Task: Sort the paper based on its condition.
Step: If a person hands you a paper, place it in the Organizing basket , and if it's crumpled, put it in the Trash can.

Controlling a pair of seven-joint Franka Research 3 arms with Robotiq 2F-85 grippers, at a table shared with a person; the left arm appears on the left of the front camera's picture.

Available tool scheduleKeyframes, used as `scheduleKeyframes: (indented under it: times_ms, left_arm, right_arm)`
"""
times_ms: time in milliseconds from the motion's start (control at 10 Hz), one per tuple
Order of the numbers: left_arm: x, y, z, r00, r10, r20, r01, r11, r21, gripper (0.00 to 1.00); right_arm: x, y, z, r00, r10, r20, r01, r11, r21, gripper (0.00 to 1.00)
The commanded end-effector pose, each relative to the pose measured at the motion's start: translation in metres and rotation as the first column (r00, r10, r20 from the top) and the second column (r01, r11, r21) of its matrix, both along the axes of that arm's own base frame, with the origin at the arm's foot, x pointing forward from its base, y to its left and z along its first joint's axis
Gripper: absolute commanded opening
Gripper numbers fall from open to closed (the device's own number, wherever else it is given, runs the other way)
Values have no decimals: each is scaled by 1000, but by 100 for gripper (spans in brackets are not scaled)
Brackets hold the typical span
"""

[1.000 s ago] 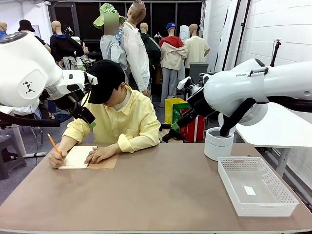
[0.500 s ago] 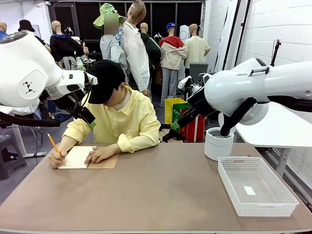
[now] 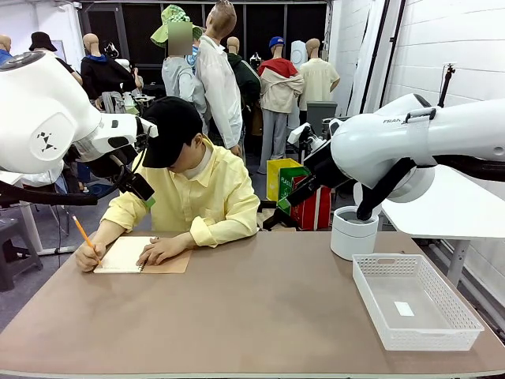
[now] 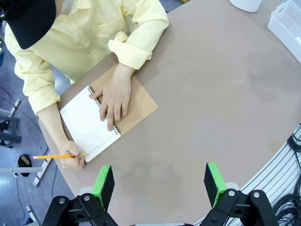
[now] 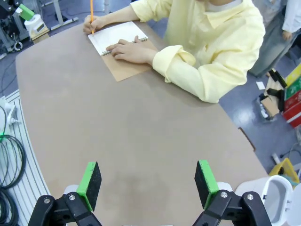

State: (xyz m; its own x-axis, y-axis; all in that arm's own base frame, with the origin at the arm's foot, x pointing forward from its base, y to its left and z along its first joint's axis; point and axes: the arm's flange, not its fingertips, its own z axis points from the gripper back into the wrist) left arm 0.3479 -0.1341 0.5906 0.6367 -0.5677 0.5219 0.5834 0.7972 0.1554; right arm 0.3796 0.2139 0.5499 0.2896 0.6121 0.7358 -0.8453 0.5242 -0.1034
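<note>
Left gripper and right gripper, both spread wide, do best waiting clear of the notebook until the person frees some paper.

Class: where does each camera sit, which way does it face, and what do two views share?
Front: between the arms, facing the person across the table; left arm, right arm show.
Left wrist: down onto the notebook; open left end effector below.
Right wrist: along the table toward the person; open right end effector below.
Shared: notebook.

The brown surface is carrying an open notebook at far left, a white basket at right, and a white cup behind it.
</note>
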Motion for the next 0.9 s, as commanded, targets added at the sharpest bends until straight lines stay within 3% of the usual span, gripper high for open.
scheduleKeyframes:
  times_ms: [0, 800]
  left_arm:
    - [0, 1, 1, 1000, 5, -1, -5, 1000, -1, 100]
    - [0, 1, 1, 1000, 5, -1, -5, 1000, -1, 100]
  right_arm:
    - [0, 1, 0, 1000, -8, -7, 8, 1000, 5, 100]
    - [0, 1, 0, 1000, -8, -7, 8, 1000, 5, 100]
